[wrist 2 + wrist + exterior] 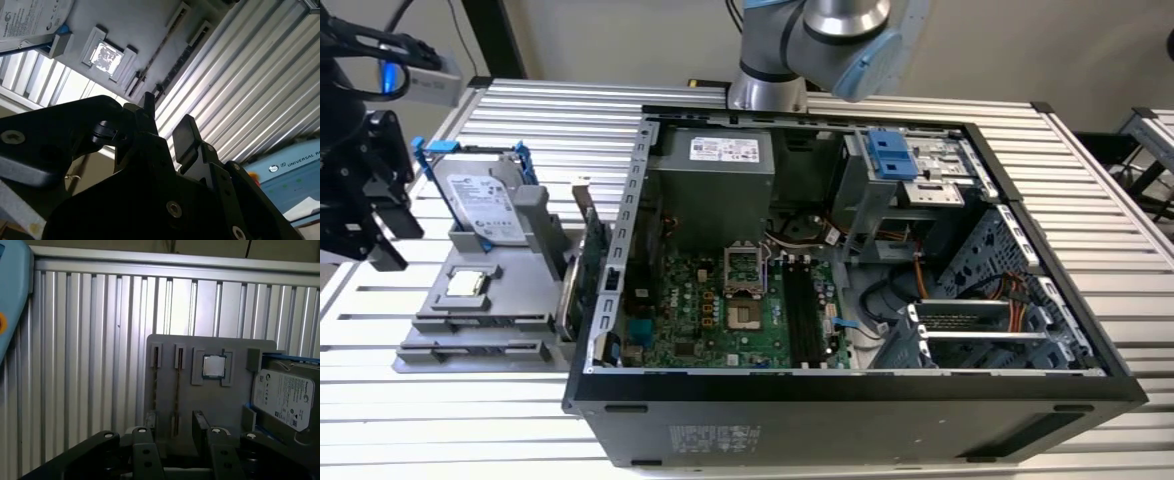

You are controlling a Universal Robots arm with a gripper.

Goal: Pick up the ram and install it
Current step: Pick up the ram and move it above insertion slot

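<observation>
- Jaws of the black gripper (172,437) stand spread, holding nothing, near the grey plastic holder (210,405) on the ribbed metal worktop (75,365).
- Long thin dark ram stick (177,390) stands on edge in a slot of that holder, near the small square silver chip (214,366).

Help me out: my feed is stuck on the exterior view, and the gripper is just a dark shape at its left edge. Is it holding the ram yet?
Observer: No. In the second wrist view the gripper is open, and only the slats of the table show through its gap.
Operator: So where is the ram?
Observer: In the first wrist view the ram stands on edge in a slot of the grey holder, beside the silver chip.
</observation>
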